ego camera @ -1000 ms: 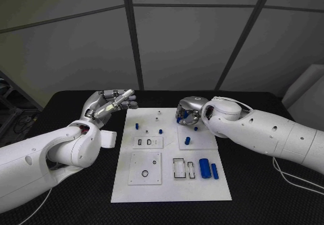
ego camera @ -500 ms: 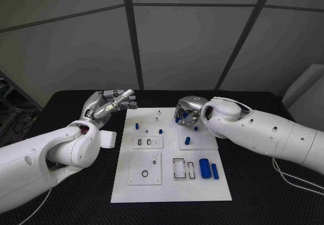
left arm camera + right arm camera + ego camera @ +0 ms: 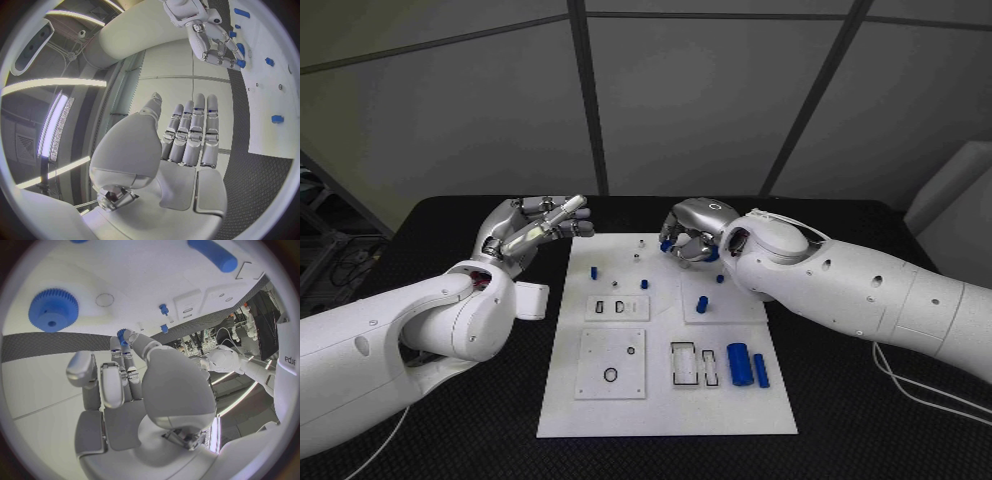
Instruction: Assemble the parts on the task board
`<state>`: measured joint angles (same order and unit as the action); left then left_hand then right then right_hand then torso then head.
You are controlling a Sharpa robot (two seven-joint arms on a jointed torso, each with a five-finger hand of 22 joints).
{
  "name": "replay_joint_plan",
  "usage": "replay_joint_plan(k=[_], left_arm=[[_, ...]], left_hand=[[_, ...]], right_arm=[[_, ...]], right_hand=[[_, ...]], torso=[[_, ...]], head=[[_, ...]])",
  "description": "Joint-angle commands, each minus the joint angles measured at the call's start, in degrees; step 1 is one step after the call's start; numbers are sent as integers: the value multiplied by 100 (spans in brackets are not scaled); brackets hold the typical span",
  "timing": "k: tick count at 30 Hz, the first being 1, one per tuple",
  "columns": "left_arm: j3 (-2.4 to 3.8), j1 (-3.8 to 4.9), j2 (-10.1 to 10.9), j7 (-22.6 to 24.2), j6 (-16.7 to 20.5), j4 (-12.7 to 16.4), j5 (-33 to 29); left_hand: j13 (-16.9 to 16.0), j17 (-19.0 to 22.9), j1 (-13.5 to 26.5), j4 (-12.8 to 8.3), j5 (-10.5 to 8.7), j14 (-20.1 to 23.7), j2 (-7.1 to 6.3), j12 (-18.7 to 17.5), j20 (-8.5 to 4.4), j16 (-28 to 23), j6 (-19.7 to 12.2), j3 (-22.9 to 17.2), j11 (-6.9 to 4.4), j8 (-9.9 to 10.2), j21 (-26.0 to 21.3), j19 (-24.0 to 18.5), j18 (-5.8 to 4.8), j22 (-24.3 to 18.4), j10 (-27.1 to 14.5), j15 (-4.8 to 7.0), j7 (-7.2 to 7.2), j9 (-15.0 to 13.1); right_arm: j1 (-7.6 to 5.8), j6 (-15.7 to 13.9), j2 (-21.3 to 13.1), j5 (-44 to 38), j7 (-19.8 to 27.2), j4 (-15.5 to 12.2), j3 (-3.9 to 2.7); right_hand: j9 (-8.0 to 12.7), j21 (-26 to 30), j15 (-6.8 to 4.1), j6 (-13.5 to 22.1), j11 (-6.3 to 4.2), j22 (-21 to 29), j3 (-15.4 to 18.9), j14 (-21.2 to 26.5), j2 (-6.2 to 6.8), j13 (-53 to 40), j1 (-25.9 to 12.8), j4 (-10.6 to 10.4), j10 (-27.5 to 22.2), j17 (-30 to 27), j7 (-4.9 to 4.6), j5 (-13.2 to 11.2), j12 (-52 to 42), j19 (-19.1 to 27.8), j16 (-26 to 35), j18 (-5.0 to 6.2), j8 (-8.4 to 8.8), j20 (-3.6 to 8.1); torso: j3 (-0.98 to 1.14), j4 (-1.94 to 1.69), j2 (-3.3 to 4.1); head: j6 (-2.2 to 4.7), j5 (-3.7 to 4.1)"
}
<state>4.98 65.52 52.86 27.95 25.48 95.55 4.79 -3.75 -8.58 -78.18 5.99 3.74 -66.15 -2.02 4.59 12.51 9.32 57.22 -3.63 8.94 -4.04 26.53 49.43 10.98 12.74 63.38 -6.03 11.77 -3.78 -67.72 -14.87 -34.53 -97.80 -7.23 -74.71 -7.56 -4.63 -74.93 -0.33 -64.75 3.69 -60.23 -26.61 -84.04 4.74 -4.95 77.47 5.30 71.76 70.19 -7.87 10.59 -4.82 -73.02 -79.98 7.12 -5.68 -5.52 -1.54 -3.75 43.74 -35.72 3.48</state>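
Here the right robot hand [image 3: 687, 232] hovers over the far end of the task board [image 3: 668, 405], pinching a small blue part [image 3: 121, 333] at its fingertips. The left robot hand [image 3: 531, 227] is raised beside the board's far left corner — fingers straight, grasping nothing. Two blue cylinders [image 3: 747, 365] lie near the board's right edge on its white surface.

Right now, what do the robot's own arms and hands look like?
Both arms are bulky, smooth white shells with rounded joints and small dark dots. The left arm shows a red-ringed joint near the wrist; a thin white cable runs over the right arm. The left hand and right hand are silver metal with segmented fingers and paler fingertip pads.
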Motion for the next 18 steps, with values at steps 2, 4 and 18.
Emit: replay_joint_plan(k=[2, 4, 18], left_arm=[[7, 8, -18, 10, -62, -3, 36], [7, 8, -22, 8, -64, -8, 36], [8, 9, -44, -2, -73, -27, 36]], left_hand=[[5, -8, 60, -41, -26, 32, 8, -30, 0, -26, -12, -1, 10, 21, 29, -34, -66, 6, -48, -20, 46, 6], [5, -9, 60, -41, -26, 33, 9, -31, 0, -27, -12, -1, 10, 21, 30, -34, -66, 6, -50, -20, 46, 5], [6, -9, 60, -44, -25, 34, 13, -36, 1, -31, -12, -3, 12, 22, 30, -37, -66, 6, -56, -21, 46, 5]], right_arm=[[-17, -472, 203, 50, -64, 188, -2], [-18, -524, 312, 55, -64, 284, -2], [-23, -509, 833, 62, -69, 885, -2]], right_hand=[[-2, -31, -31, -46, 19, -4, -26, -258, 30, -10, 16, -12, 40, 6, -5, -10, 2, -24, -35, -119, -8, -1], [-2, -31, -31, -46, 19, -4, -26, -258, 30, -10, 16, -12, 40, 6, -5, -10, 2, -24, -35, -119, -8, -1], [1, -30, -29, -39, 22, 2, -30, -259, 34, -8, 2, -20, 34, 13, -10, -16, 14, -17, -40, -118, 2, -1]], torso=[[1, -15, 12], [-1, -22, 14], [5, 3, 18]], head=[[11, -19], [11, -18], [2, -93]])
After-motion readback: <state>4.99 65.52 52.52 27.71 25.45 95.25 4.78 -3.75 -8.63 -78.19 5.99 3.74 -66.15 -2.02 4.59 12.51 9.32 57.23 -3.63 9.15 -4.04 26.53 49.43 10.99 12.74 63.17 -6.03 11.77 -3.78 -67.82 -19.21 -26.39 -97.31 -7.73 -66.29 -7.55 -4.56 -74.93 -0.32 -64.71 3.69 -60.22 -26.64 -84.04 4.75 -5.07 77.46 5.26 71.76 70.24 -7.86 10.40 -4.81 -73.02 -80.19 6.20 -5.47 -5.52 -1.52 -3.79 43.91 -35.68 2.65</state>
